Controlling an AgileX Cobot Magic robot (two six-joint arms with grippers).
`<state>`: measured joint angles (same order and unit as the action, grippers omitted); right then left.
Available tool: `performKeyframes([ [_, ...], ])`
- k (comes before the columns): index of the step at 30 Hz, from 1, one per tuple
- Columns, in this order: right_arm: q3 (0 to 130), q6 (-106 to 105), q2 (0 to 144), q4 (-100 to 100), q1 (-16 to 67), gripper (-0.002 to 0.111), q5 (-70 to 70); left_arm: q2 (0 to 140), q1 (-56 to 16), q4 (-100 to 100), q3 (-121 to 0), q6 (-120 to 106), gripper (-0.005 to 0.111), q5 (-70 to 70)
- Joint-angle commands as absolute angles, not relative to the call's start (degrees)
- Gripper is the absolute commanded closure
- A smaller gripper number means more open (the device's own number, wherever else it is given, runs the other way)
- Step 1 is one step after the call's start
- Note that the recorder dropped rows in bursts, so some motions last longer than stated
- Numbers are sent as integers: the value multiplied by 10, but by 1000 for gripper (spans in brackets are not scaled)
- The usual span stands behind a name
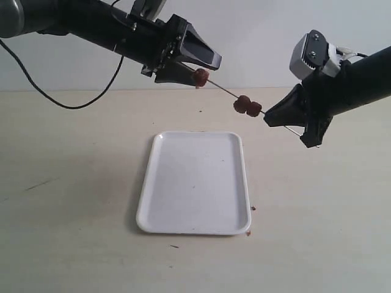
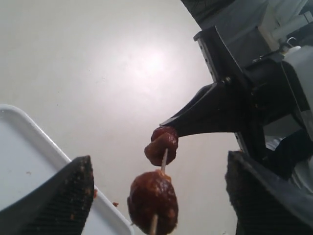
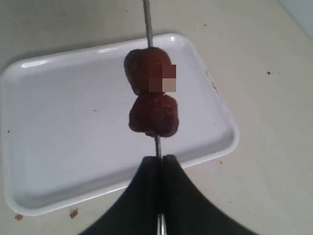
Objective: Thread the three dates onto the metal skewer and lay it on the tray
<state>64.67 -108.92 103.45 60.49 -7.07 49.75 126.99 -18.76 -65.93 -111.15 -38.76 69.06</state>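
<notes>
Right claw (image 1: 267, 116) pinching the metal skewer (image 1: 221, 90), three dates (image 1: 242, 104) threaded, raised clear of the tray (image 1: 195, 189); left claw (image 1: 206, 70) spread around the outermost one.

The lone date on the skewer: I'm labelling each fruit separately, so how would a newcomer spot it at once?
Above the white tray, a thin metal skewer slants through the air, gripped near its lower end by the right claw. Two dates sit touching close to that claw. The lone date sits apart at the upper end, inside the open left claw.
</notes>
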Motion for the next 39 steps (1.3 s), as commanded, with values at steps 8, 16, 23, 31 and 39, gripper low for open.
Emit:
performKeyframes([
  [8,644,-1114,1041,510,-87,108,451,1255,-165,-638,-1114,-347,25,700],
  [16,644,-1114,1041,516,-87,108,467,1255,-167,-635,-1114,-359,25,688],
  [23,644,-1114,1041,532,-87,108,472,1255,-167,-630,-1114,-358,46,700],
  [31,644,-1114,1041,543,-87,108,481,1256,-167,-634,-1114,-355,72,700],
  [39,644,-1111,1041,528,-87,108,448,1256,-167,-640,-1114,-323,62,700],
])
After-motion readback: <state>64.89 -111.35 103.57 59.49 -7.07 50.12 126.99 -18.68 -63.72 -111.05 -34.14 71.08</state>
